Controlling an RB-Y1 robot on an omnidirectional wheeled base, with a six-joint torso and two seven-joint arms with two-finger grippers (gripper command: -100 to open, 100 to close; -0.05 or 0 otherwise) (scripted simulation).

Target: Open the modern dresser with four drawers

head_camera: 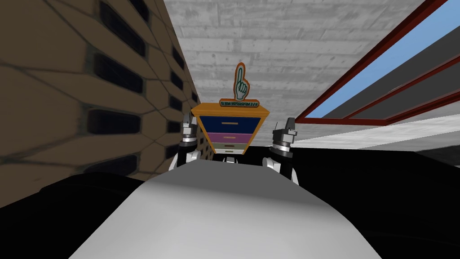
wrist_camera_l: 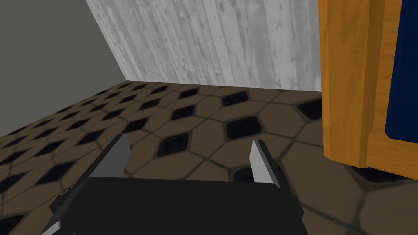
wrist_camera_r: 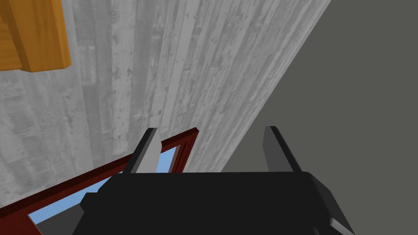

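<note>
- Open and empty, left pincer [wrist_camera_l: 190,140] and right pincer [wrist_camera_r: 211,129] flank the dresser [head_camera: 230,128] just ahead, its drawers [head_camera: 227,137] shut.
- Neither faces a handle [head_camera: 229,122]; a straight reach would likely strike the orange frame [wrist_camera_l: 347,81] or miss.

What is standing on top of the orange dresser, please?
A teal pointing-hand figure with an orange rim stands on the dresser, upright on a lettered base. The part of the top behind that base is covered.
</note>
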